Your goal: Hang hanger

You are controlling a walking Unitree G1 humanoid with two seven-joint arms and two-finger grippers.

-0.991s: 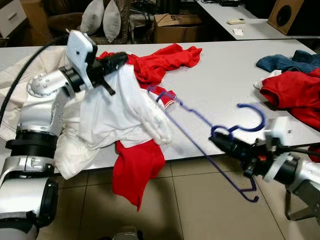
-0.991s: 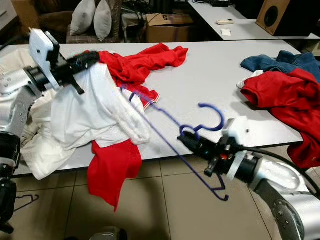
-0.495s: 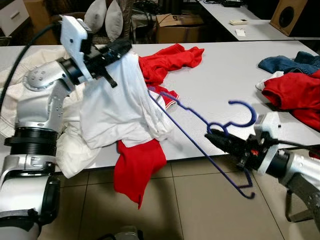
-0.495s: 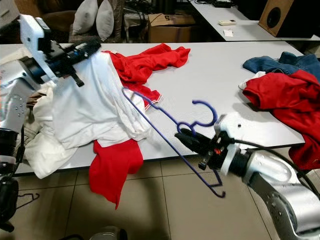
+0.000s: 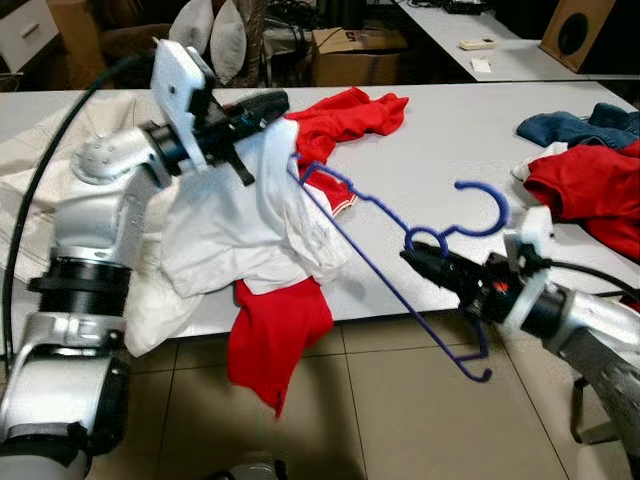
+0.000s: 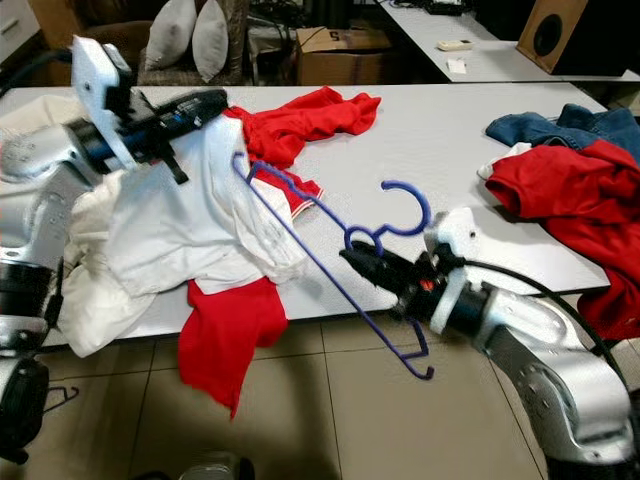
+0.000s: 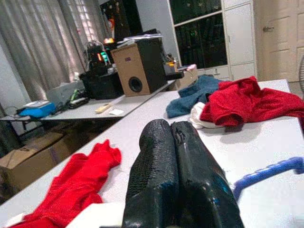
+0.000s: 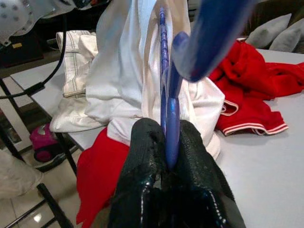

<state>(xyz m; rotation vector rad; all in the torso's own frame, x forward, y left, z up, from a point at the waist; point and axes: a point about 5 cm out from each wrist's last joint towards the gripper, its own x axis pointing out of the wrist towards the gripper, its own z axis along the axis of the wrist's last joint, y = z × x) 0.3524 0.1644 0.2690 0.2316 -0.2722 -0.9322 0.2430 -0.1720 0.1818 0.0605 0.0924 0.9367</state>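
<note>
Hanger: a thin blue wire hanger (image 5: 400,270) is held at its neck, just below the hook, over the near edge of the white table (image 5: 450,140).
Right gripper (image 5: 425,262): clamped on the hanger's neck.
Left gripper (image 5: 262,103): fingers pressed together on a lifted white cotton shirt (image 5: 235,220).
Key relation: the hanger's long axis is seen to run from the right gripper toward the shirt, its far shoulder touching the fabric below the left gripper.
Nearer arm: the left is judged nearer the opening.

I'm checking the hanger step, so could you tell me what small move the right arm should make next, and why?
Probably ease the blue hanger further left into the white garment. The right gripper clamps its neck, the left gripper holds the cloth up, and only the hanger's far tip reaches the fabric.
</note>
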